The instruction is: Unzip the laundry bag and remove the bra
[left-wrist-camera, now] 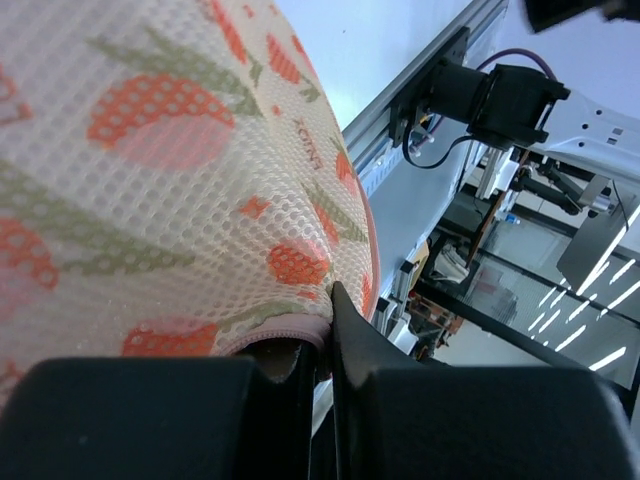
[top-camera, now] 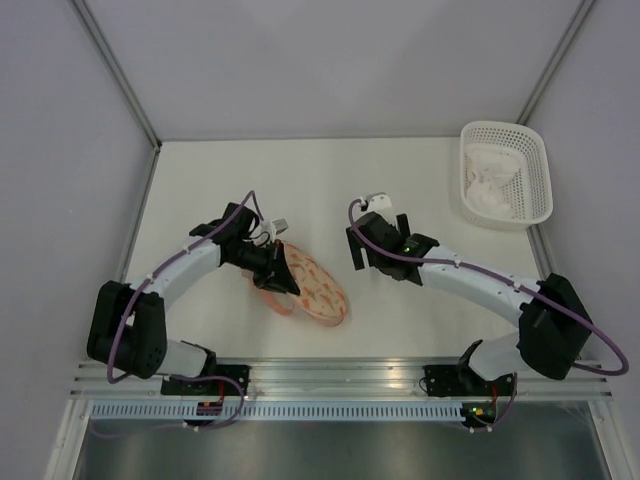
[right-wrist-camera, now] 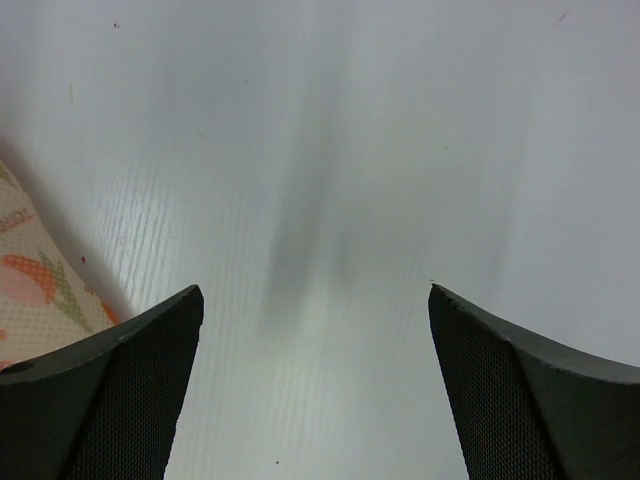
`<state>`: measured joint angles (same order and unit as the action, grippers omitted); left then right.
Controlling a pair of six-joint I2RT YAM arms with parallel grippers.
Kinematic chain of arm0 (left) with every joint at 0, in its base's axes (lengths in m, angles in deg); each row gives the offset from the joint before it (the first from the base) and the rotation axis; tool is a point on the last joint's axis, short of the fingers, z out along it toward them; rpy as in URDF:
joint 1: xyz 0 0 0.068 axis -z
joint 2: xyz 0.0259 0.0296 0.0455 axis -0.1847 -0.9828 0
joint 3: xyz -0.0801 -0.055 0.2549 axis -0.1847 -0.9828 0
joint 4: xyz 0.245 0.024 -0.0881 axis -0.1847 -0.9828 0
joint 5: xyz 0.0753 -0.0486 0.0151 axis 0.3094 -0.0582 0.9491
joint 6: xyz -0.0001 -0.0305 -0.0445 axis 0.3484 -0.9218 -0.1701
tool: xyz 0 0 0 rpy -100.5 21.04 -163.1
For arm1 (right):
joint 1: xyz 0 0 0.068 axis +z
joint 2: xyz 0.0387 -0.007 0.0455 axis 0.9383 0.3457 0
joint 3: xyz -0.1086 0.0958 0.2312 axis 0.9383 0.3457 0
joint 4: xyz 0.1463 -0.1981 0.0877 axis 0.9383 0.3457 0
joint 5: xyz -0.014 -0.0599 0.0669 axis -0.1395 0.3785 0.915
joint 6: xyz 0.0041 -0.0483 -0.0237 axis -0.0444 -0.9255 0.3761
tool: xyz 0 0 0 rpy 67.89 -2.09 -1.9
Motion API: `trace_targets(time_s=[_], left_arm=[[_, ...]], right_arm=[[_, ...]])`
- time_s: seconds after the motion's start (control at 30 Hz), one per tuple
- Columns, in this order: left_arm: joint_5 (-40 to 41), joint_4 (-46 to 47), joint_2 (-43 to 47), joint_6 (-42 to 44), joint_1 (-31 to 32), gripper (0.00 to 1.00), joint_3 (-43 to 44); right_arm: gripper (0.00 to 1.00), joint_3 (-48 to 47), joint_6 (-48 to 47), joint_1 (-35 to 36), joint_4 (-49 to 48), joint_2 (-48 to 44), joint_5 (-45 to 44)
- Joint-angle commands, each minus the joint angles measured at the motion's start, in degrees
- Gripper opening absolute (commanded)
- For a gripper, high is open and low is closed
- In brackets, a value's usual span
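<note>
The laundry bag (top-camera: 315,288), a cream mesh pouch with orange prints and pink trim, lies tilted on the table left of centre. My left gripper (top-camera: 283,272) is shut on its lower left edge. In the left wrist view the jaws of that gripper (left-wrist-camera: 328,330) pinch the pink trim, and the bag's mesh (left-wrist-camera: 180,180) fills the left part of the frame. My right gripper (top-camera: 378,240) is open and empty over bare table, just right of the bag. In the right wrist view that gripper (right-wrist-camera: 315,310) has a corner of the bag (right-wrist-camera: 35,290) at its left. No bra shows at the bag.
A white lattice basket (top-camera: 545,180) stands at the back right corner with soft white fabric (top-camera: 490,185) in it. Grey walls close the table on the left, back and right. A metal rail runs along the near edge by the arm bases.
</note>
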<state>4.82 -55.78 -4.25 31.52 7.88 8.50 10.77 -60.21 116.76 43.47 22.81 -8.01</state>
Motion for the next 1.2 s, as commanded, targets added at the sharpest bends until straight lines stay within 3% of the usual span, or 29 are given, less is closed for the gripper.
trace_targets(time_s=[0.0,0.17,0.3,0.37,0.4,0.6,0.8,0.93,1.17], left_arm=[[0.63,2.22,-2.18,2.26,1.51,0.10,2.79],[-0.85,5.11,-8.76,3.32,3.01,0.10,6.48],[-2.18,8.10,-15.80,3.16,5.03,0.18,11.22],[-0.44,9.15,-18.08,2.45,5.29,0.27,14.65],[0.97,9.51,-19.58,1.14,5.21,0.39,16.49],[7.14,16.00,-24.67,-5.89,5.21,0.76,22.11],[8.01,16.28,-32.60,-9.76,5.12,0.84,28.20],[16.96,13.66,-27.60,-11.00,4.15,0.85,26.36],[22.50,11.01,-15.83,-16.79,2.13,0.86,18.36]], right_arm=[[0.98,-1.59,1.45,0.04,4.24,-6.59,-6.21],[0.98,-0.88,0.14,0.04,4.50,-14.23,-2.26],[0.98,-0.80,-0.48,-0.05,5.20,-17.05,0.03],[0.98,-0.45,-0.48,-0.05,5.38,-17.67,0.91],[0.98,-0.27,-0.66,0.04,5.29,-17.85,1.43],[0.98,0.96,-1.18,-0.05,3.98,-19.78,6.00],[0.98,1.40,-3.03,-0.05,2.57,-18.90,11.27],[0.98,2.63,-3.30,0.04,0.73,-18.46,12.07],[0.98,2.90,-3.73,0.04,-1.65,-16.53,13.74]])
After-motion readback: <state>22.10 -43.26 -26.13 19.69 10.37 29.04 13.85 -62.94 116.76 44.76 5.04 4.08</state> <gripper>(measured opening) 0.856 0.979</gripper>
